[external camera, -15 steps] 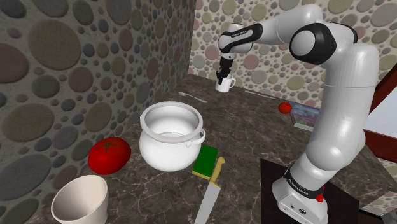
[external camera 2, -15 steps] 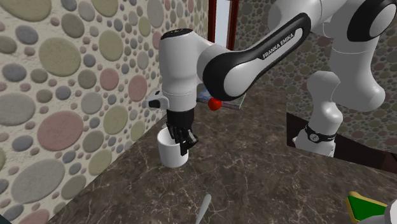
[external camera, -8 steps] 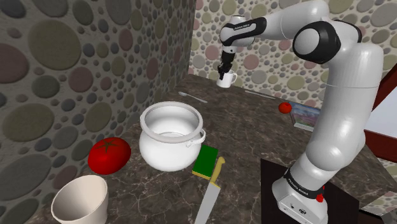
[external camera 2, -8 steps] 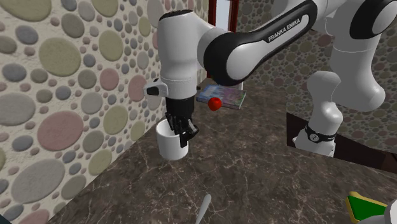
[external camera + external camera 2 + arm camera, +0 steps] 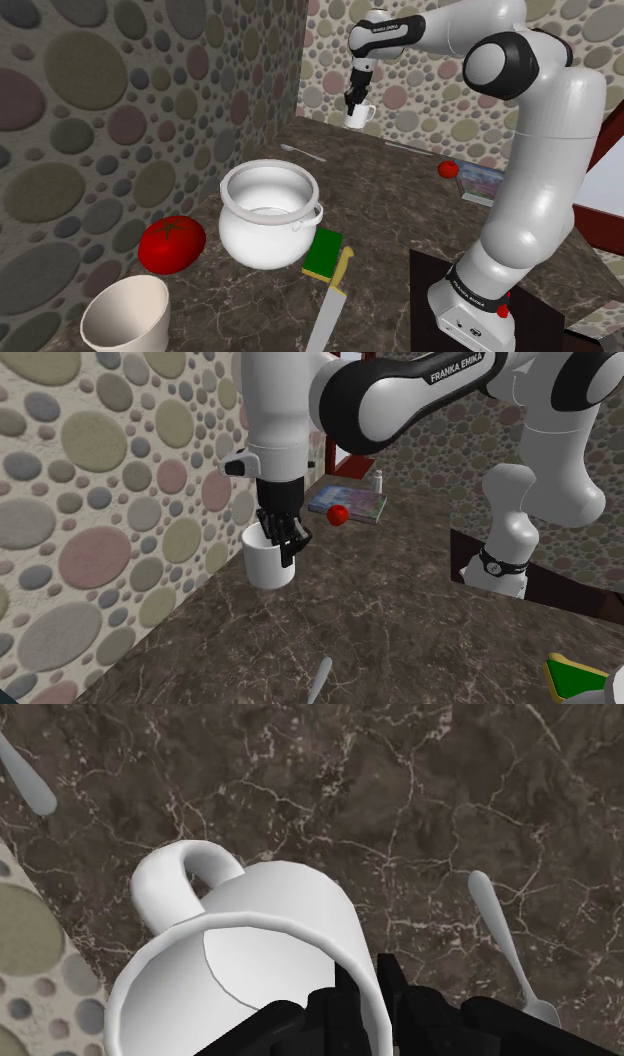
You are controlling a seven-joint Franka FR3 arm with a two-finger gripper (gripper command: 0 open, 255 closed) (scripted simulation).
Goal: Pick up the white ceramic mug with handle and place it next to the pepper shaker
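Mug (image 5: 358,116) is up in the air now, well beyond the big white pot (image 5: 268,215), over by the corner of the pebbled walls. My claw (image 5: 353,103) is pinched on its rim, one finger inside the wall and one outside, and the wrist view shows that clearly (image 5: 365,994).

Stuff around: one spoon (image 5: 300,152) lies flat on the dark marble counter (image 5: 390,220) between the pot and the mug. A second utensil (image 5: 405,149) lies further out. The small red tomato (image 5: 340,514), book (image 5: 347,503) and pepper shaker (image 5: 378,481) are all well apart from the pot. Right by the pot are a big tomato (image 5: 171,244), a green sponge (image 5: 323,254), a knife (image 5: 333,300) and a pale cup (image 5: 124,315).

A second ago the mug sat on the counter, and it's been climbing since. The rest hasn't budged.
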